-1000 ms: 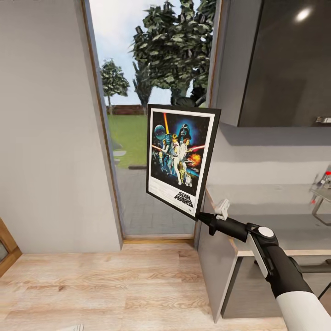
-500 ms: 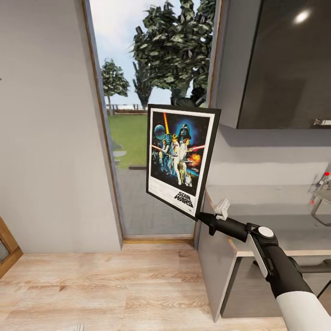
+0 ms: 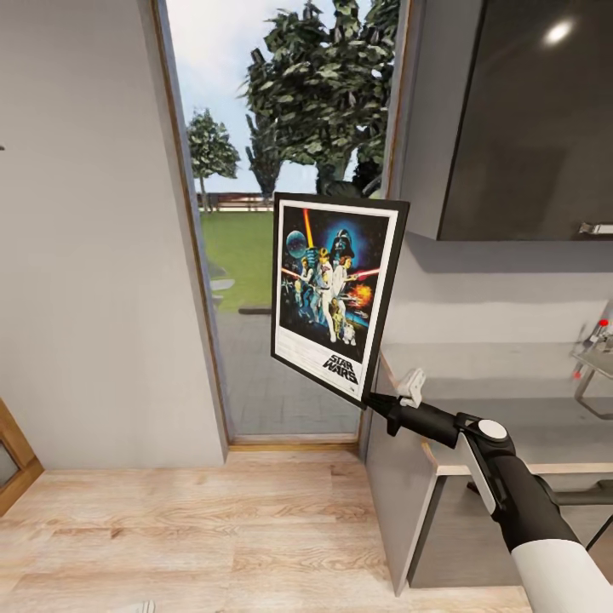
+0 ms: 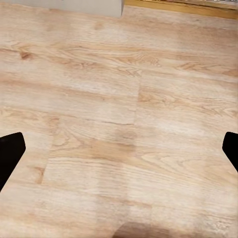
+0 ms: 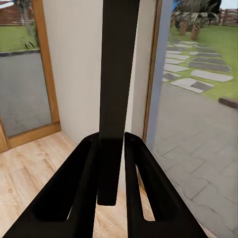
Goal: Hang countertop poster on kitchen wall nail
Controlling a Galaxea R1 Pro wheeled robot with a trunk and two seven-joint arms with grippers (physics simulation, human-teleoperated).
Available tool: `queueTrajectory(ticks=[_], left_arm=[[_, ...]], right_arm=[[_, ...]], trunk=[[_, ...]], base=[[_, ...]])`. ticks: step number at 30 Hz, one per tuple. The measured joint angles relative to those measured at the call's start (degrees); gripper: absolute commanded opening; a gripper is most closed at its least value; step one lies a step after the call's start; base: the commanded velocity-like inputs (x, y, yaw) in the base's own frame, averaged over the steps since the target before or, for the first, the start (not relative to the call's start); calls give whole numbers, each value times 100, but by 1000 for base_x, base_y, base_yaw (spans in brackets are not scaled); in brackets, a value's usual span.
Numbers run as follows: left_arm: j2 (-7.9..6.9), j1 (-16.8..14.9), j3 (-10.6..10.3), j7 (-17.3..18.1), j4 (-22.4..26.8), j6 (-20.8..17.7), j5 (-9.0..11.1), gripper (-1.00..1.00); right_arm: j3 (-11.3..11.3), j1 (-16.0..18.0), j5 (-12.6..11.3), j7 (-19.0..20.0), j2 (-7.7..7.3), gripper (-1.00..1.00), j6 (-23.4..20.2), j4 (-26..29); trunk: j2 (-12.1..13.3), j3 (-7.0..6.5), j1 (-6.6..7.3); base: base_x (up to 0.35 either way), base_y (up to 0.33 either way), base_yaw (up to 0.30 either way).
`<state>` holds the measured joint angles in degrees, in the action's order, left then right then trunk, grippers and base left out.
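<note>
Head view: the poster [image 3: 335, 295] is held upright by its lower right corner in the right gripper [image 3: 375, 400], in front of the glass door [image 3: 281, 213] and just beside the end of the kitchen countertop [image 3: 511, 409], which lies to the right of the door. In the right wrist view the poster [image 5: 118, 89] is seen edge-on as a dark strip, with the jaws of the right gripper [image 5: 112, 148] clamped on either side of it. The left gripper [image 4: 119, 153] is pointed at the wooden floor [image 4: 119, 99], its jaws wide apart and holding nothing. A tiny dark mark, too small to be identified, is seen at the far left edge of the grey wall [image 3: 85, 255] left of the door. Since the frame is pinched at one corner only, it is judged that it could pivot or slip in the jaws during a turn of the base or a swing of the arm. A knock against the door frame or the upper cabinet [image 3: 511, 119] right of the door is also possible, as both stand near the poster.
</note>
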<state>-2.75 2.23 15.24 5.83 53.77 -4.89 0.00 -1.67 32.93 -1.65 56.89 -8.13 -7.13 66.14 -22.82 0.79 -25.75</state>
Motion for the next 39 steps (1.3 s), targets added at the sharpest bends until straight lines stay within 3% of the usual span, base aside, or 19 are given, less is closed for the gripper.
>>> queueTrajectory(ticks=[23,39], left_arm=[[0,-1,19,-3,-1,8,0,100],[1,1,-10,-2,-293,7,16,100]], right_arm=[[-1,4,3,0,-2,-100,-2,35],[-1,1,0,0,2,-100,-8,35]], trunk=[[0,0,0],[0,0,0]], base=[[0,5,0],[-34,251,0]])
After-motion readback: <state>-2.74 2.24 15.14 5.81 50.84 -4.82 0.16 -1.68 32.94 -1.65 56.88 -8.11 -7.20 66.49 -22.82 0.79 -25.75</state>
